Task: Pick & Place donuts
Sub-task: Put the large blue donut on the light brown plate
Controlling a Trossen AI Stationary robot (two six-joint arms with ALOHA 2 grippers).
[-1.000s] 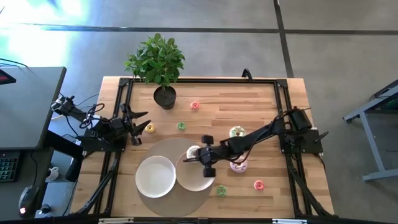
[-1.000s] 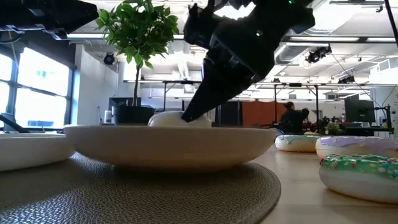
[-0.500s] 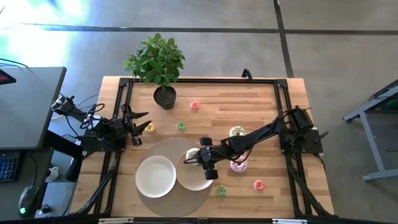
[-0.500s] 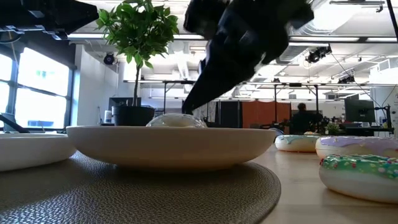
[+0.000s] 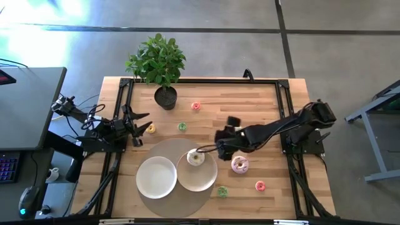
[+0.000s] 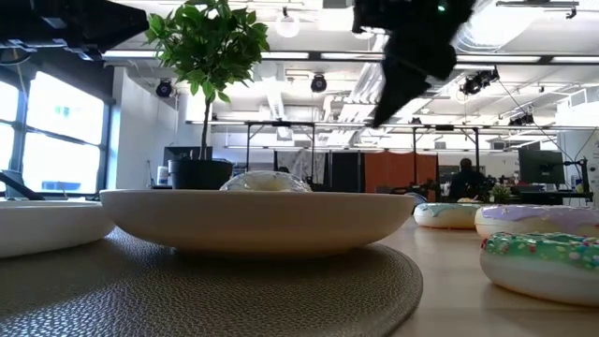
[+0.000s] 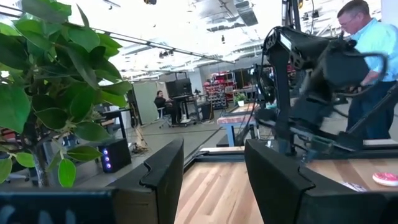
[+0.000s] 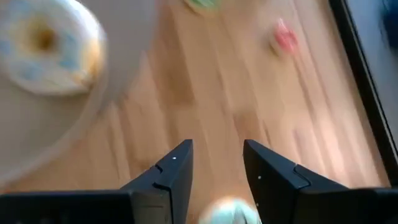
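Note:
A cream-iced donut (image 5: 195, 157) lies flat in the right one of two white plates (image 5: 201, 181); it also shows in the right wrist view (image 8: 50, 46) and the low view (image 6: 267, 181). My right gripper (image 5: 211, 149) is open and empty, raised above the table just right of that plate; its fingers (image 8: 174, 171) stand apart over bare wood. A pink-iced donut (image 5: 240, 164) lies on the table beside the plate. A pale donut (image 8: 233, 211) shows under the right gripper. My left gripper (image 7: 214, 180) is open and empty at the table's left edge (image 5: 139, 120).
The left plate (image 5: 156, 177) is beside it on a round grey mat (image 5: 169, 147). Tiny donuts lie about: green (image 5: 222, 191) and red-pink (image 5: 260, 185) near the front, pink (image 5: 195, 106), green (image 5: 182, 127) and yellow (image 5: 150, 129) farther back. A potted plant (image 5: 164, 69) stands far left.
My right gripper has let go of the cream donut, risen, and drawn back toward the table's right and far side. The donut has settled flat in the right plate and stays there.

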